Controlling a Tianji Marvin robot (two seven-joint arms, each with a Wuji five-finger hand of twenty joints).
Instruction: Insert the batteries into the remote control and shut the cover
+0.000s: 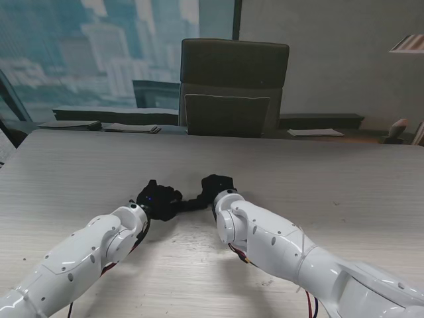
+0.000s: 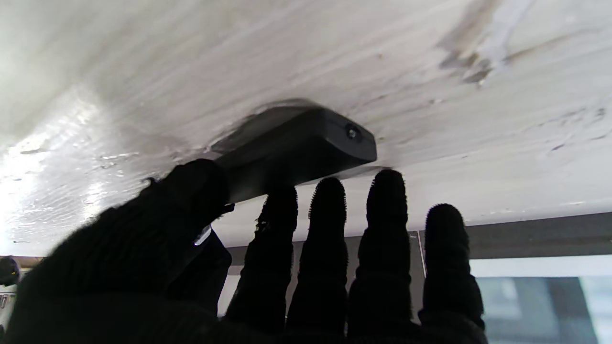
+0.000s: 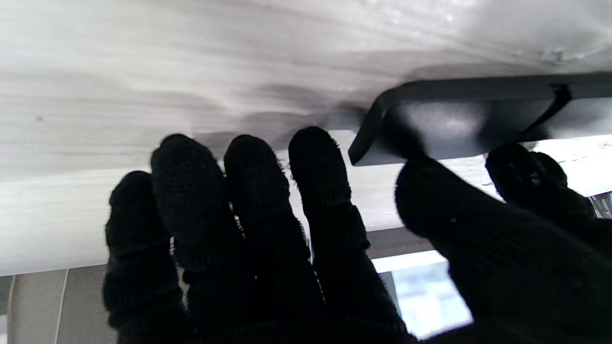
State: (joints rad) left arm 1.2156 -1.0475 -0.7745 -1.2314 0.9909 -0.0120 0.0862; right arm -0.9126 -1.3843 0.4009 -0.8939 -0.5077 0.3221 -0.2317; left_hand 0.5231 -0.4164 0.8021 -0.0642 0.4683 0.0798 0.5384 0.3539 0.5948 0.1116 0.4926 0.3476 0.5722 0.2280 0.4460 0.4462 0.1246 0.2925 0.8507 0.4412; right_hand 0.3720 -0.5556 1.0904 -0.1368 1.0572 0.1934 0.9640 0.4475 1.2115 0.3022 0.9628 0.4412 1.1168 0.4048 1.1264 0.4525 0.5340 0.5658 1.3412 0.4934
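Both hands (image 1: 159, 199) (image 1: 217, 185) on remote control (image 1: 192, 204), flat on table (image 1: 331, 185).

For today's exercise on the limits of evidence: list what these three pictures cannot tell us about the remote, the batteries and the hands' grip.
- Batteries: none visible in any view.
- Remote cover: stand view, both hands hide it; wrist views show only edges, so open or closed is unclear.
- Left hand grip: fingertips reach the remote, hold uncertain.
- Right hand grip: thumb meets the remote, the frame edge cuts the rest.
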